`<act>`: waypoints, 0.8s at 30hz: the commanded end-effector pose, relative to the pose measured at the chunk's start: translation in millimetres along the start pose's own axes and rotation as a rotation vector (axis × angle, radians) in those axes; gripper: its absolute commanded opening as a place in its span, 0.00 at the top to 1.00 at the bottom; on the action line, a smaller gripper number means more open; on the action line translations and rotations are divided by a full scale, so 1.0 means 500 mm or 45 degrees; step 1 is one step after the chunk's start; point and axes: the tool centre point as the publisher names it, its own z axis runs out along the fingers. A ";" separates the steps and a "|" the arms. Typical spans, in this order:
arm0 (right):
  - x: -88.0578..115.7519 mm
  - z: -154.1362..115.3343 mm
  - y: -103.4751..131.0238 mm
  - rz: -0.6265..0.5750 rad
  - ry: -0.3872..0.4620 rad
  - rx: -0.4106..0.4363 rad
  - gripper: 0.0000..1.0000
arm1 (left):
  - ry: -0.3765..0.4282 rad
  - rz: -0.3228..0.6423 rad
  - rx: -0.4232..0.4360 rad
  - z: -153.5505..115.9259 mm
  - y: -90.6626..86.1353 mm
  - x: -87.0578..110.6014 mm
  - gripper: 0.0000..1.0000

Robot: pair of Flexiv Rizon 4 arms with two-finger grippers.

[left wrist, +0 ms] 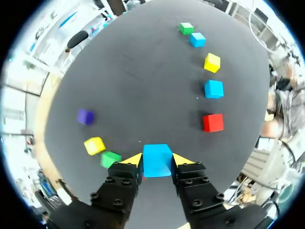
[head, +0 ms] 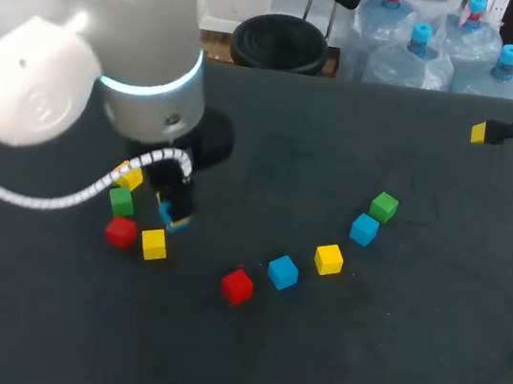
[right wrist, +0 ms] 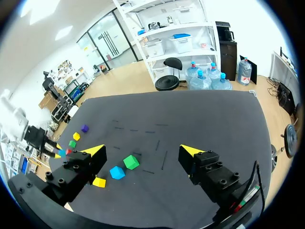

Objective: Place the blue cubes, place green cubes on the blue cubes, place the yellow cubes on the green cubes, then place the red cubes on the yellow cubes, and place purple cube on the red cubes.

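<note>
"So, what does the left gripper (left wrist: 157, 161) have?"

"Its fingers are clenched on a blue cube (left wrist: 157, 155), one yellow tip against each side. That is at the left of the table (head: 385, 366), low over the dark top. The cube is clear of the surface."

"And close by?"

"Just left of it stands the left green cube (head: 121, 201), with the left yellow cube (head: 130, 175) on its far side and the left red cube (head: 120, 231) on its near side. A second yellow cube (head: 154, 243) sits just right of that red one. The purple cube (left wrist: 86, 116) lies apart from this cluster, beyond the yellow one as the left wrist sees it."

"The rest?"

"A loose curve runs rightward and farther: middle red cube (head: 237, 285), middle blue cube (head: 282, 271), middle yellow cube (head: 329, 259), then the far blue cube (head: 364, 229) just beside the far green cube (head: 384, 207)."

"The right gripper (right wrist: 143, 151)?"

"Released, fingers spread wide, held above the table's far right, well apart from every cube."
</note>
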 end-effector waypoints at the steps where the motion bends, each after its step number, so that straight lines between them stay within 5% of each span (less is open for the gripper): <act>1: -0.001 0.001 0.000 0.000 0.000 0.002 0.00 | 0.150 0.046 -0.024 -0.026 0.032 -0.063 1.00; 6: -0.001 0.001 0.000 0.000 0.000 0.002 0.00 | 0.077 0.101 0.001 -0.047 0.054 -0.093 1.00; 24: -0.001 0.001 0.000 0.000 0.000 0.002 0.00 | 0.099 0.162 -0.043 -0.062 0.056 -0.099 1.00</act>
